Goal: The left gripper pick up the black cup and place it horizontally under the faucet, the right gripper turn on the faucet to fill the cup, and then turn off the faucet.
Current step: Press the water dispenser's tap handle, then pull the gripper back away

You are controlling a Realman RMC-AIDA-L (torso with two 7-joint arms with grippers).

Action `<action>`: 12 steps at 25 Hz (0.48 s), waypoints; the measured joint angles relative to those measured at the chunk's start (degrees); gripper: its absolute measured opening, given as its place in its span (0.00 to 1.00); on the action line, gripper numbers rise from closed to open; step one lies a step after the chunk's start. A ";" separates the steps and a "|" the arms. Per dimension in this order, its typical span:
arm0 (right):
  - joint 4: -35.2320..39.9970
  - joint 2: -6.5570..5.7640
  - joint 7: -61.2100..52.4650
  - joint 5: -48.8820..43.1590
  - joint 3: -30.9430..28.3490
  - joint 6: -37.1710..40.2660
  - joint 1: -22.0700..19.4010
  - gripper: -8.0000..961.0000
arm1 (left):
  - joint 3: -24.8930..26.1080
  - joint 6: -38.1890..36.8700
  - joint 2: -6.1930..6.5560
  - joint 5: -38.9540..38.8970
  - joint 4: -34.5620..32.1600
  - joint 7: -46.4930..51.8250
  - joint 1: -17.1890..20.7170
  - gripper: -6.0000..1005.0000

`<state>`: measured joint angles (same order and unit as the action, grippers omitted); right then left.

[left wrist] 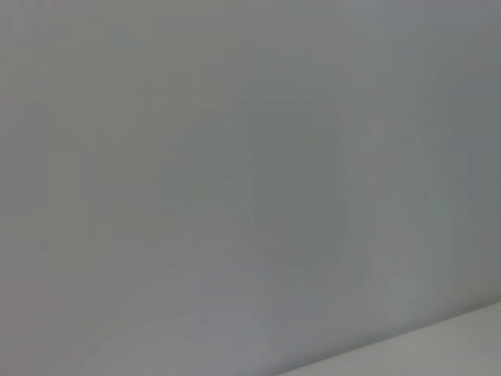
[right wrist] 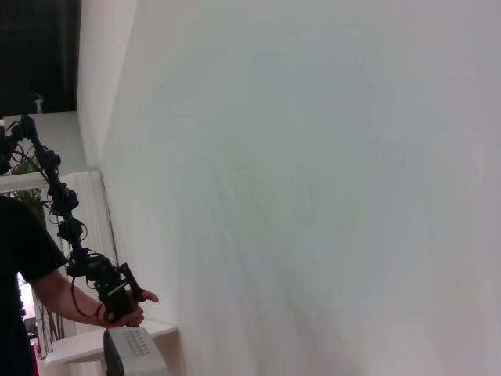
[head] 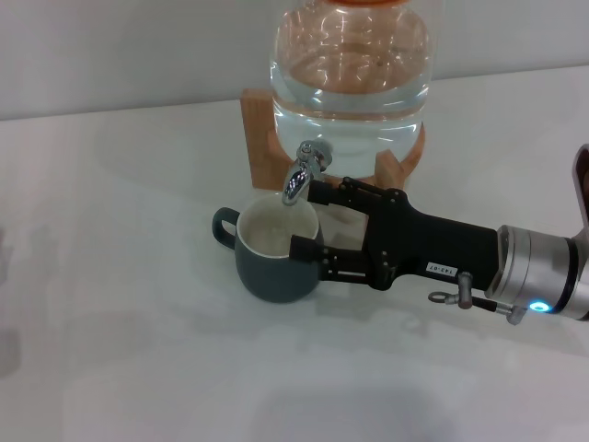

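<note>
cup (head: 274,260): upright on the white table (head: 138,368), right under the faucet (head: 304,171) spout, handle facing away from the arm
faucet: chrome, on the clear water jar (head: 351,83) that sits on a wooden stand (head: 261,147)
right gripper (head: 310,221): reaching in from the right, jaws spread wide, one finger up by the spout, the other above the cup's rim
left gripper: nowhere to be seen, its wrist cam just shows blank wall

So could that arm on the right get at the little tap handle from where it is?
Probably yes. The right gripper is open, its upper finger already beside the faucet, its lower one above the dark teal cup. Nothing blocks the lever.
</note>
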<state>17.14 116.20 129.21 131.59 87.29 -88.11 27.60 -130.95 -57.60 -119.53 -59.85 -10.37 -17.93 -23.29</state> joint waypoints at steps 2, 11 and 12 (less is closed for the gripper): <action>0.00 0.00 0.08 0.09 -0.11 0.11 -0.01 0.88 | 0.00 0.00 0.00 0.00 0.00 0.00 0.00 0.87; 0.00 -0.01 0.61 0.09 -1.83 0.76 -0.44 0.88 | 0.00 -0.05 0.06 -0.03 -0.09 0.00 0.00 0.87; 0.00 -0.01 0.74 0.09 -2.05 0.79 -0.58 0.88 | 0.00 -0.06 0.07 -0.04 -0.09 0.00 0.00 0.87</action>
<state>17.14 116.19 129.95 131.68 85.24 -87.32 27.03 -130.95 -57.66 -119.47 -59.90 -10.46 -17.93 -23.29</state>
